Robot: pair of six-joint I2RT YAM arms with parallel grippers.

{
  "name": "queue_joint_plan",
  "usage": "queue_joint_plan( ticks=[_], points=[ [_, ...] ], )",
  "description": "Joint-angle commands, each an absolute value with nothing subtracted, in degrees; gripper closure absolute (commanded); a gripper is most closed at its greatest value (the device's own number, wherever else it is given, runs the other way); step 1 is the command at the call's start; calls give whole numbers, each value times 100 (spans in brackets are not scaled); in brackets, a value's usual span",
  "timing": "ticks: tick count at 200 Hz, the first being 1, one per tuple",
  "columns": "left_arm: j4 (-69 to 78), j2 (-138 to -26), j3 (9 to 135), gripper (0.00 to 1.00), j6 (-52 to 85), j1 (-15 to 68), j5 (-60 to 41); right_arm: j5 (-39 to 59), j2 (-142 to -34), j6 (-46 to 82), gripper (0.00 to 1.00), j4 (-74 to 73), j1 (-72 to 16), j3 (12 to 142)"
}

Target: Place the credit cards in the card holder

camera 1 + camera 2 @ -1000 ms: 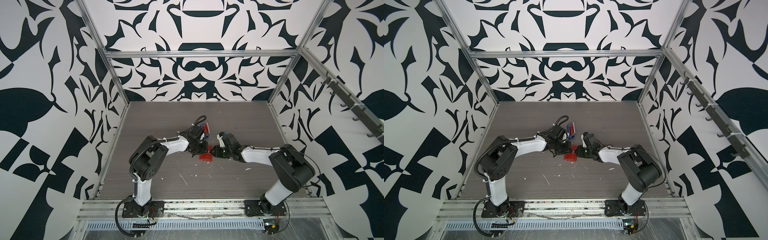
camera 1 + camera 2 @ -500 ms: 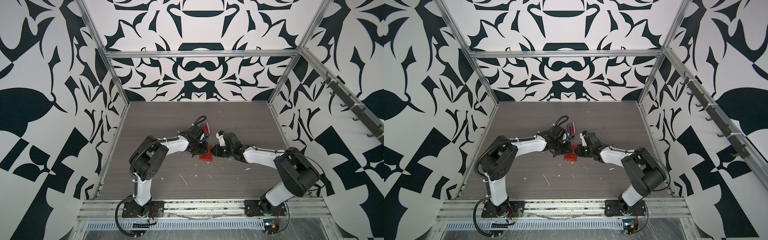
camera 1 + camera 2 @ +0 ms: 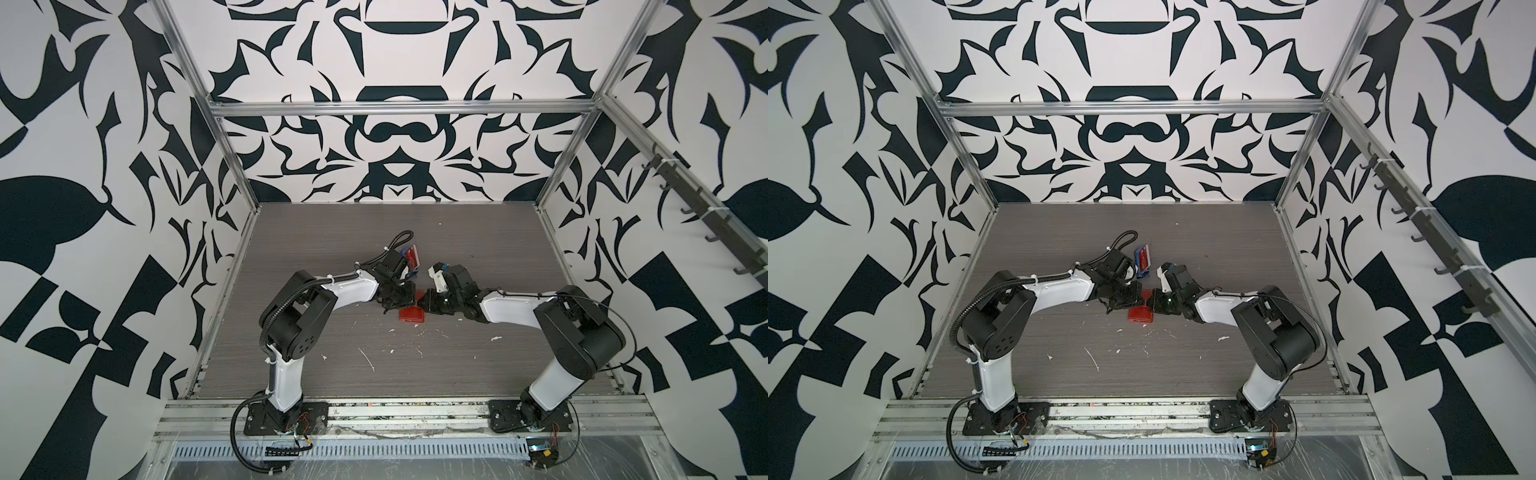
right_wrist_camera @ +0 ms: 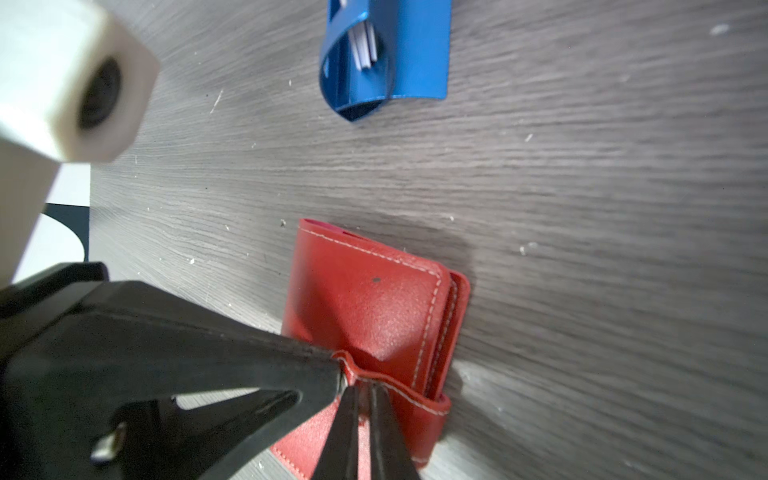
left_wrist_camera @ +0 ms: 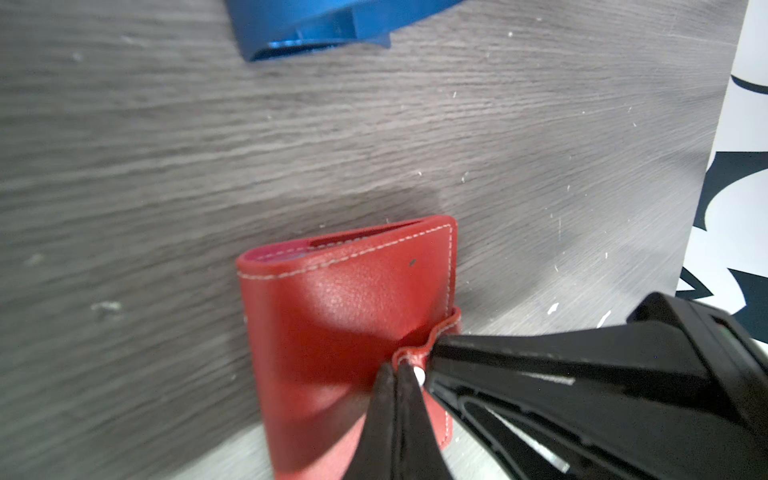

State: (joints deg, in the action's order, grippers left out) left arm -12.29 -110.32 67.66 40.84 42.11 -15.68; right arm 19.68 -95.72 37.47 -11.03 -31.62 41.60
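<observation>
1. We find the left fingers point(image 5: 384, 419) pressed tight together, low over the tabletop point(image 3: 324, 249). Their tips sit at the free end of the snap tab point(image 5: 415, 356) of the card holder point(image 5: 332, 311). We cannot tell whether they pinch it.
2. We record the card holder lying folded shut on the tabletop between the two arms, red cover up, with the tab lifted off the cover.
3. We note a blue rack point(image 4: 415, 62) standing just behind the card holder, apart from it. The credit cards point(image 4: 365, 45) stand in the rack, showing white edges in the right wrist view and a red face in both top views.
4. We find the right fingers point(image 4: 347, 432) narrow, with the red tab strap held in the slim gap between them, just beside the left fingertips.
</observation>
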Motion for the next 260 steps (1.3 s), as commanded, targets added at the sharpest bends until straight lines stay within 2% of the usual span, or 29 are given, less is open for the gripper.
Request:
queue_joint_plan(
  ticks=[1,46,126,214,260],
  points=[
    [-1591,-11295,6830,95,4015,4201,-1387,1570,-9703,3642,89,-535,-3197,4339],
    [-1648,-11377,6905,94,3964,4201,-1446,918,-9875,3345,90,498,-3281,4673],
    [-1885,-11631,7017,93,3798,4241,-1563,157,-10198,3251,93,1423,-3476,5169],
    [-1945,-11594,6954,93,3788,4271,-1434,688,-9203,3589,96,141,-3463,4536],
    [-1946,-11549,6939,93,3788,4271,-1380,1266,-9138,3759,96,-584,-3416,4386]
  ],
)
